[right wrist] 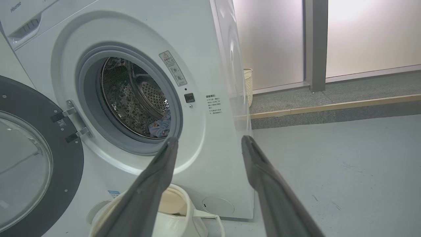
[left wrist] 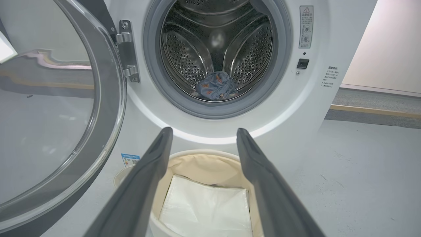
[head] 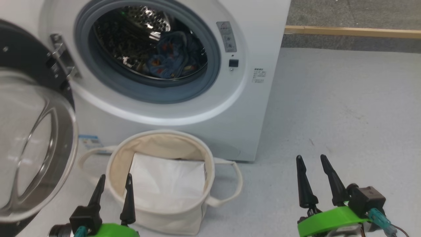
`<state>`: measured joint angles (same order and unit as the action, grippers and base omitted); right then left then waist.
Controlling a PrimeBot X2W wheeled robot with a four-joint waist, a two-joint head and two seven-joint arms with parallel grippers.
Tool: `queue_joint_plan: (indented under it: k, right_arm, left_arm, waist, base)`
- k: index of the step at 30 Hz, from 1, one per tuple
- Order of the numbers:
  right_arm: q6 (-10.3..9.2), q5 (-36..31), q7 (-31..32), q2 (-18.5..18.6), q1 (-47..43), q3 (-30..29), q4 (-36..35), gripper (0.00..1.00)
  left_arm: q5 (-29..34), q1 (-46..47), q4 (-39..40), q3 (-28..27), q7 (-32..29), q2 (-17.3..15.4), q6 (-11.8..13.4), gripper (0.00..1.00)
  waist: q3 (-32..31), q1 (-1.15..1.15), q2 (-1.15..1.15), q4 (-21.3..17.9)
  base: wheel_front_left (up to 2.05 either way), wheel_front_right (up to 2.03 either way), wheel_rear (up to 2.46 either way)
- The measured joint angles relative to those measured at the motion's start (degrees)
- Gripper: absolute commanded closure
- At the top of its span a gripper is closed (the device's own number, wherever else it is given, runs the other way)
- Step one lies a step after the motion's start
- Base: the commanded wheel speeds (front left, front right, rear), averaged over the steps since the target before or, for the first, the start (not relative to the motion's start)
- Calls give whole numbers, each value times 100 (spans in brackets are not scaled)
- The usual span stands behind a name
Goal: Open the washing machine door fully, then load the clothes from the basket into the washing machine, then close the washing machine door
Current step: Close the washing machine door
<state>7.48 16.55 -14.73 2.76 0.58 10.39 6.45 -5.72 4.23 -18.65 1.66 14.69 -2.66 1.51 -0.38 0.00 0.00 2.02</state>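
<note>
Door: the washing machine door [head: 31, 138] stands swung wide on its hinge at the left edge of the head view, with its glass bowl facing the room; the opening step is judged complete
Machine: the washing machine [head: 260, 42] takes up the upper middle of the head view, with its drum [left wrist: 184, 52] exposed
Clothes: the clothes [head: 172, 61] show as a blue printed bundle low in the drum, right of centre in the opening; whether a cream piece is folded in with it cannot be told
Basket: the basket [head: 171, 220] sits on the floor [head: 345, 108] just beside the foot of the machine, lower centre; a flat white sheet [head: 167, 184] lies in it, and no garment is seen on top of that
Left gripper: the left gripper [head: 115, 175] is at lower left, fingers spread wide and holding nothing, tips over the basket's near-left rim
Right gripper: the right gripper [head: 311, 157] is at lower right above bare floor, well apart from the basket, fingers spread wide and empty
Step in hand: loading is judged finished; closing the door is due
Next move: bring an arm, probably the nearer left one, behind the door's free edge at far left and push it across the opening until it latches; confirm first that the bundle lies inside the grey gasket
</note>
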Motion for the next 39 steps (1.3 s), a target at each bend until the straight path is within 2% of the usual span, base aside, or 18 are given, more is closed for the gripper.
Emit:
queue_joint_plan:
  k: [11, 15, 26, 32, 39]
  right_arm:
    - [0, -38, 0, 0, 0, 0, 20, 0]
    - [0, -40, 0, -2, 0, -2, 32, 0]
    - [0, -31, 0, -1, -2, 8, 2, 0]
    - [0, -42, 0, -1, -2, 45, -53, 0]
    - [0, -42, 0, -1, -2, 64, -73, 0]
  left_arm:
    - [9, 1, -48, 79, 1, 0, 33, 0]
    - [215, 2, -30, 187, 0, -1, 32, 0]
    - [365, 10, 46, 234, -1, -1, 101, 0]
    - [411, 97, 175, 320, -2, 0, 105, 0]
    - [457, 87, 258, 300, -2, -18, 178, 0]
  waist:
    - [66, 0, 0, 94]
    - [83, 0, 0, 121]
    - [74, 0, 0, 207]
    - [77, 0, 0, 470]
    - [60, 0, 0, 1001]
  base:
    - [-241, 162, 79]
    - [-209, 163, 46]
    - [-85, 85, 0]
    - [-2, 2, 0]
    - [0, 0, 0]
